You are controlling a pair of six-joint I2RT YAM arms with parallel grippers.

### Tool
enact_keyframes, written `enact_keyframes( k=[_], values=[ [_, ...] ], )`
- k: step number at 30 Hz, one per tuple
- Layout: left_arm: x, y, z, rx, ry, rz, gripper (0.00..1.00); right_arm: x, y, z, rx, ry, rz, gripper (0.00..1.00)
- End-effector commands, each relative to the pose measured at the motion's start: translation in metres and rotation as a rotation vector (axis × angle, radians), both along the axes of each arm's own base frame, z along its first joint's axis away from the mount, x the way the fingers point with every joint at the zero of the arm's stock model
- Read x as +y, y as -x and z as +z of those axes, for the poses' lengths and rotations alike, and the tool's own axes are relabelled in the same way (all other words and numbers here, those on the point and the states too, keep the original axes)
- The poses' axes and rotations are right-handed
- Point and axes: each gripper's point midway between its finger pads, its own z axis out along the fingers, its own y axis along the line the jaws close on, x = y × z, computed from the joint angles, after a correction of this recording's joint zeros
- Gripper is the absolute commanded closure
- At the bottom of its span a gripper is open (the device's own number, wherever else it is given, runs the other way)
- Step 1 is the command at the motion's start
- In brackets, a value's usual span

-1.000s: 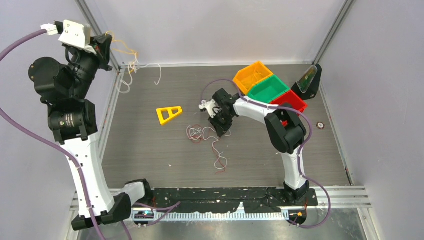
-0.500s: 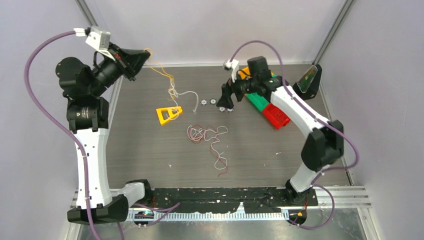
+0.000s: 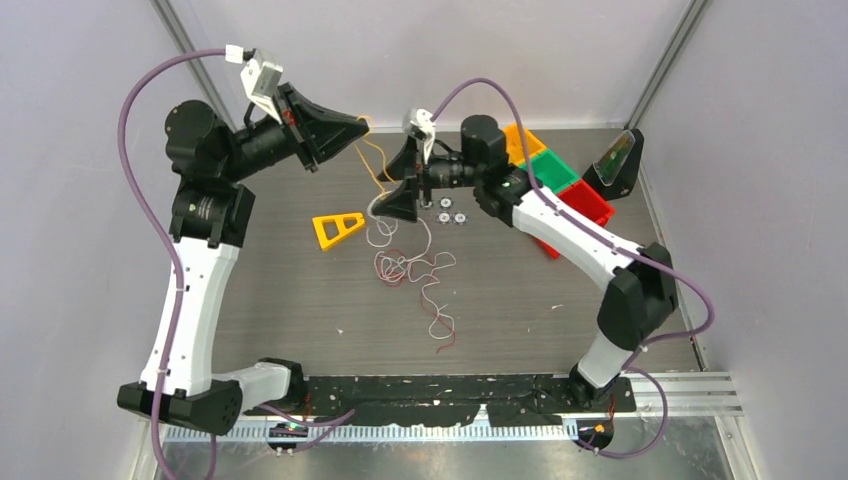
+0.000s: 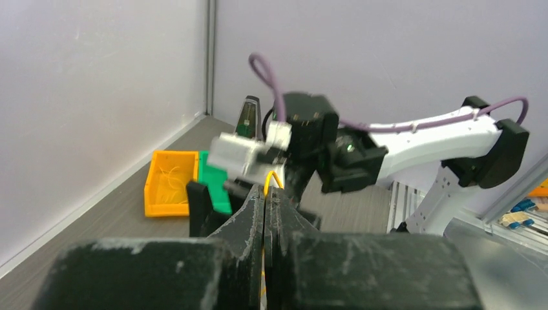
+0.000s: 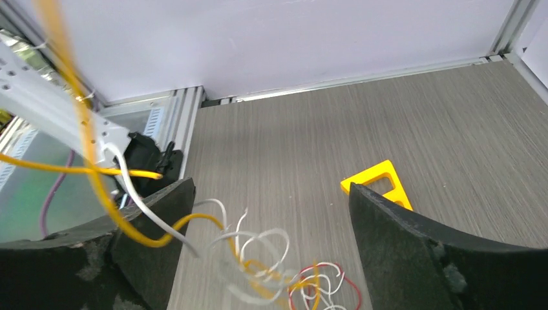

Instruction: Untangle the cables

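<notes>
A yellow cable (image 3: 372,160) hangs from my left gripper (image 3: 357,127), which is raised above the table's back middle and shut on it; the left wrist view shows the wire (image 4: 272,177) pinched between the closed fingers of that gripper (image 4: 265,192). Lower down, the cable is knotted with white cables (image 3: 380,222). My right gripper (image 3: 393,182) is open, its fingers either side of this hanging bundle (image 5: 258,252) without gripping it. A tangle of red and white cables (image 3: 404,266) lies on the table below, with a tail (image 3: 440,328) trailing toward me.
A yellow triangular block (image 3: 337,228) lies left of the cables. Orange (image 3: 520,140), green (image 3: 548,170) and red (image 3: 592,202) bins sit at the back right, beside a black stand (image 3: 618,162). Small round parts (image 3: 452,216) lie under the right arm.
My left gripper has swung from the back left corner toward the middle, carrying the yellow cable. My right arm has left the table tangle, opened, and moved to the hanging bundle.
</notes>
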Motion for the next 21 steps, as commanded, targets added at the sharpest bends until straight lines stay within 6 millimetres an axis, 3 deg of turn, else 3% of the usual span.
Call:
enact_keyframes(
  k=[1,4,8,14,21],
  values=[
    [-0.003,0.009,0.037,-0.083,0.045,-0.040,1.00,0.020,-0.028,0.002,-0.036,-0.084,-0.090,0.22],
    [0.002,0.008,0.051,-0.121,0.052,-0.018,1.00,0.020,-0.039,-0.024,-0.029,-0.046,-0.125,0.56],
    [0.020,0.001,0.078,-0.187,0.072,0.054,1.00,0.005,-0.036,-0.068,0.009,0.036,-0.133,0.74],
    [0.049,-0.007,0.113,-0.279,0.088,0.174,1.00,-0.023,-0.028,-0.121,0.062,0.150,-0.151,0.85],
    [0.098,-0.031,0.124,-0.317,0.129,0.412,1.00,-0.052,-0.038,-0.142,0.122,0.223,-0.195,0.90]
  ],
)
